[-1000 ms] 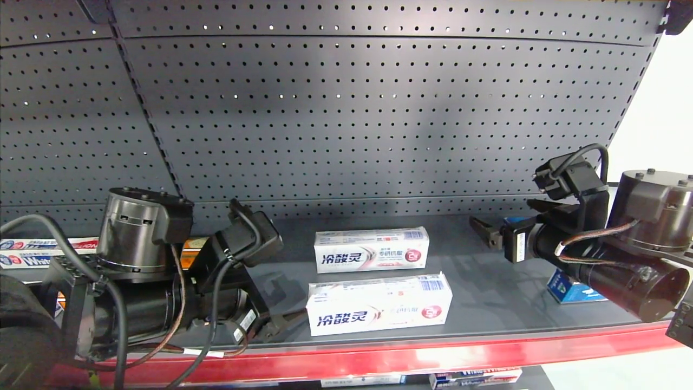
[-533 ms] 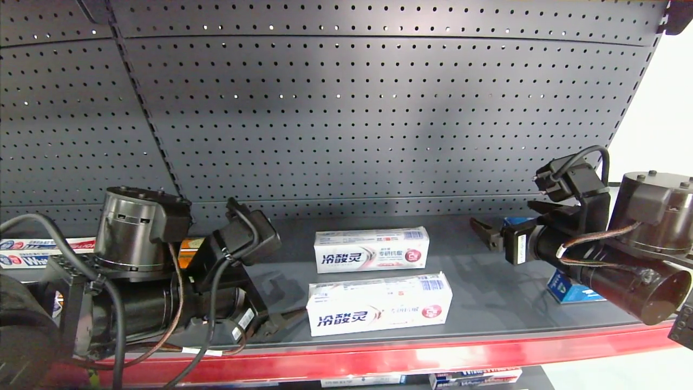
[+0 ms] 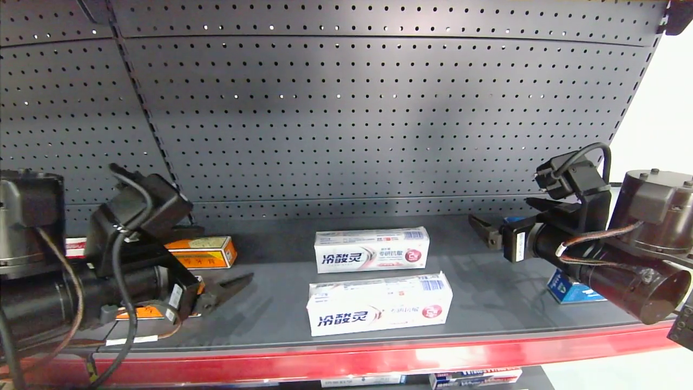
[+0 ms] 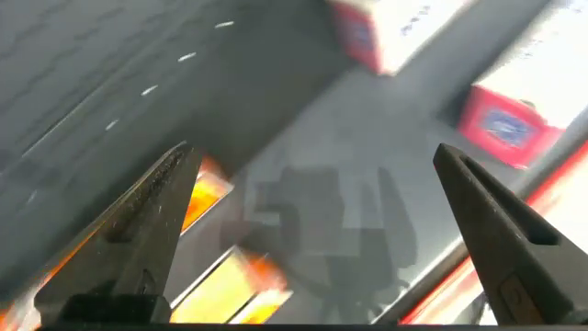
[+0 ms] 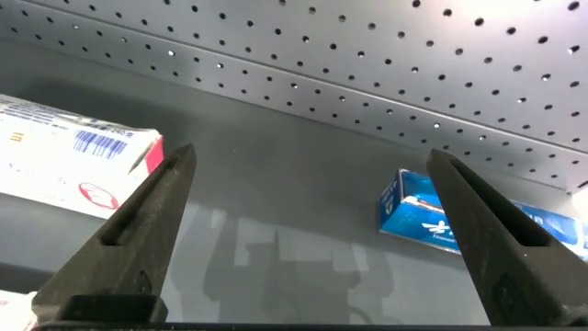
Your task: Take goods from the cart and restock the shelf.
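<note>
Both arms are hovering over the shelf [image 3: 487,303], jaws standing apart and gripping nothing.
Two white toothpaste cartons [image 3: 379,304] are lying flat mid-shelf, one behind the other, not touching; they are likely light, stiff yet crushable, so gripping across the narrow width at mid-length looks safest. The left gripper [image 4: 312,175] is hanging by the orange boxes [image 3: 203,252], the right gripper [image 5: 312,161] near a smaller blue box [image 3: 566,290].

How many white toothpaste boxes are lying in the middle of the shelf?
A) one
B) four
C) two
C: the rear white box and the front white box lie one behind the other on the grey shelf.
</note>
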### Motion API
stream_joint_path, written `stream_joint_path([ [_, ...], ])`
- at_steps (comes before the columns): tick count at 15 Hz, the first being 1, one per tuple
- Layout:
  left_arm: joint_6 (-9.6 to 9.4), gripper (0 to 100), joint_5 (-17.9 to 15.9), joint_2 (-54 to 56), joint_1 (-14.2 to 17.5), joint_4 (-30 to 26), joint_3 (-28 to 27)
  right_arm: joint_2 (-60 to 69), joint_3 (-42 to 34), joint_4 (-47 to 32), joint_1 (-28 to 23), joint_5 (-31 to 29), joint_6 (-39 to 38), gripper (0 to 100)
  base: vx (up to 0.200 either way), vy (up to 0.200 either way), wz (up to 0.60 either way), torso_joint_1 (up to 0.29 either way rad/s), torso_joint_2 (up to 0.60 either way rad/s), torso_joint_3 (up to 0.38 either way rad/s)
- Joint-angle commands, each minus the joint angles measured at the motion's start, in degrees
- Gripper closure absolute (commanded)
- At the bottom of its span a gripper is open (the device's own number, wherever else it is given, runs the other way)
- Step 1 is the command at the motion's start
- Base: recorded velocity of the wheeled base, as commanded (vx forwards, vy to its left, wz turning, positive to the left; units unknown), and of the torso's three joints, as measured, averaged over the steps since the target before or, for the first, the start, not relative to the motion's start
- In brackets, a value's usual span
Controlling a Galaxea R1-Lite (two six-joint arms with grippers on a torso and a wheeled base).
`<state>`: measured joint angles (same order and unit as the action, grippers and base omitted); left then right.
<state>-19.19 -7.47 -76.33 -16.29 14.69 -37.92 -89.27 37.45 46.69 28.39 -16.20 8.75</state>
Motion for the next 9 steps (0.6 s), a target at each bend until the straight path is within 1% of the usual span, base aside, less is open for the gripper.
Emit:
stream_joint_path([
  [1,1.79,0,0.18,4.78,4.16,0.08,0.13,-0.46,-0.10,0.07,0.26,-0.15,-0.05,0,0.000,0.000,0.00,0.000,0.00,0.000],
  [2,2.58,0,0.18,5.31,6.00,0.08,0.04,-0.64,-0.01,0.16,0.35,-0.15,-0.05,0,0.000,0.000,0.00,0.000,0.00,0.000],
  [3,2.93,0,0.09,5.84,7.41,0.16,0.57,-0.73,0.08,0.16,0.26,-0.15,-0.05,0,0.000,0.000,0.00,0.000,0.00,0.000],
  [6,3.02,0,0.09,8.21,8.02,1.66,3.12,-0.64,0.34,0.24,-0.18,-0.41,-0.14,0,0.000,0.000,0.00,0.000,0.00,0.000],
  [8,3.19,0,0.09,8.74,10.13,4.73,4.53,-0.55,0.52,1.74,-0.71,-3.22,-0.23,0,0.000,0.000,0.00,0.000,0.00,0.000],
  [9,3.28,0,0.09,9.00,10.93,5.00,4.17,-0.03,0.61,2.09,-1.85,-3.84,-0.32,0,0.000,0.000,0.00,0.000,0.00,0.000],
])
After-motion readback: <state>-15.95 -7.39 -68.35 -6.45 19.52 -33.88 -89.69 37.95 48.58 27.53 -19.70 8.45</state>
